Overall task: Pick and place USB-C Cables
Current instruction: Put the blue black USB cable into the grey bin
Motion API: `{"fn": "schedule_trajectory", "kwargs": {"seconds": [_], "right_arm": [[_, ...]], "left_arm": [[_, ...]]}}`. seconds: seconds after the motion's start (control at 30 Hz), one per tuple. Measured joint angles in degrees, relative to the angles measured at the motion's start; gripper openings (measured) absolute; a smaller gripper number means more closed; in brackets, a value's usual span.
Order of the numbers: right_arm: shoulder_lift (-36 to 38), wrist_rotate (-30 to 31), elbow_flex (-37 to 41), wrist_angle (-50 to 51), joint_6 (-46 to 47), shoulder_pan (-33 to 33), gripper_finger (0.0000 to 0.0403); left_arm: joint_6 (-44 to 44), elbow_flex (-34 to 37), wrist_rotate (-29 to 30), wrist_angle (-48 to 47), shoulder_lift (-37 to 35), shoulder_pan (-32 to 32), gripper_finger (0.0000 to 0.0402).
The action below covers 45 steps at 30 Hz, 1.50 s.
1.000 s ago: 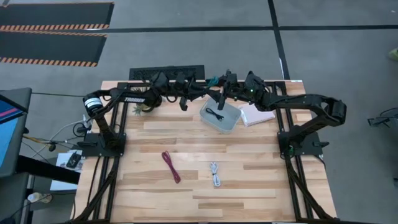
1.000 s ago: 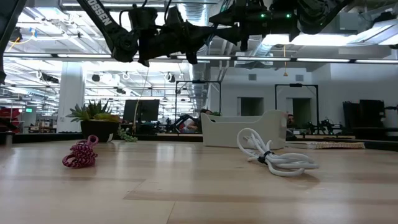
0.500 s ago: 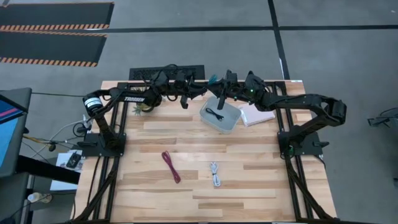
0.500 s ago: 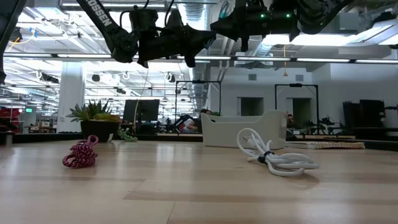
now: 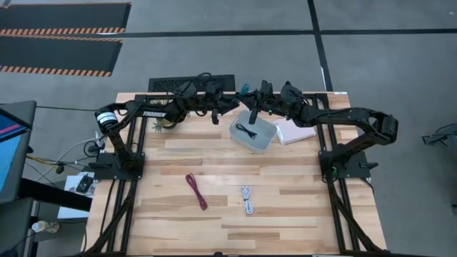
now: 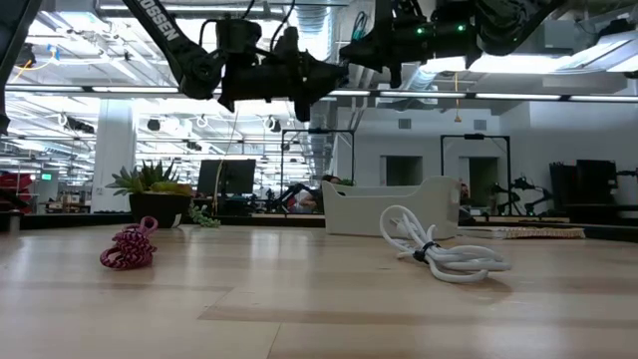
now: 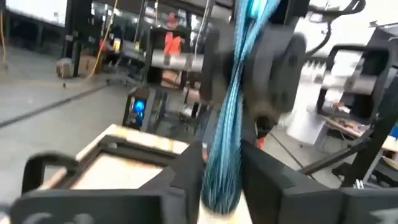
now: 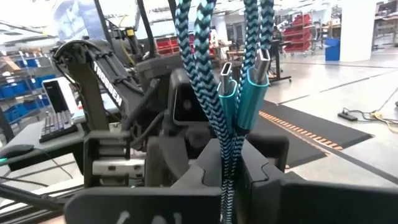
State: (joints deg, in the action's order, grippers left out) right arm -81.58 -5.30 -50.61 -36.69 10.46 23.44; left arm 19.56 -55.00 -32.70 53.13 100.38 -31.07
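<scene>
The teal cable (image 5: 244, 91) is held high over the table's far edge, between my two grippers. My right gripper (image 8: 228, 168) is shut on it; it also shows in the high view (image 5: 252, 106). My left gripper (image 7: 221, 180) faces it from the left (image 5: 230, 104). Its fingers stand close on either side of the cable's free end (image 7: 219, 196). The black cable (image 5: 247, 131) lies in the clear bin (image 5: 270, 141). The maroon cable (image 5: 195, 190) and the white cable (image 5: 247, 200) lie on the table. My right gripper pinches the teal cable's braided strands (image 8: 227, 155) between its two fingers, just below the two metal plugs (image 8: 249, 87). It reaches in from the table's right side. The cable is lifted clear of the table. My left gripper: I cannot tell whether its fingers (image 7: 186, 177) touch the cable.
A potted plant (image 5: 163, 123) stands at the far left, and a white pad (image 5: 294, 132) lies right of the bin. A black grille (image 5: 191, 83) runs along the far edge. The maroon cable (image 6: 128, 247) and white cable (image 6: 439, 249) lie on open wood near the middle.
My left gripper has sunk a little. My right gripper has closed on the teal cable.
</scene>
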Motion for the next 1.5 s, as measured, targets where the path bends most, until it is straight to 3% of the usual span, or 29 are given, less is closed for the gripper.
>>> {"fn": "schedule_trajectory", "kwargs": {"seconds": [0.3,0.53,0.77,1.03,1.27,1.5], "right_arm": [[4.7,1.1,0.0,5.0,0.0,1.7,0.0015],[10.4,5.5,0.0,15.7,-0.2,3.1,0.0015],[12.6,13.0,0.0,32.0,1.5,3.3,0.0014],[7.9,12.5,0.0,43.1,7.5,2.2,0.0014],[3.0,12.2,0.0,45.0,9.3,-0.3,0.0014],[-2.1,12.9,-3.0,53.1,10.7,-4.0,0.0014]], "left_arm": [[0.9,0.0,-9.1,-11.2,-2.2,-1.3,0.0194],[-5.0,0.0,-10.7,-30.4,-9.2,-2.4,0.0213],[-12.3,0.1,-5.7,-46.2,-19.2,-2.0,0.0213],[-14.7,0.1,4.9,-56.3,-29.3,-1.8,0.0213],[-15.0,0.1,9.0,-59.5,-31.6,-1.8,0.0213],[-16.0,0.1,11.5,-64.2,-31.4,-1.8,0.0213]]}}
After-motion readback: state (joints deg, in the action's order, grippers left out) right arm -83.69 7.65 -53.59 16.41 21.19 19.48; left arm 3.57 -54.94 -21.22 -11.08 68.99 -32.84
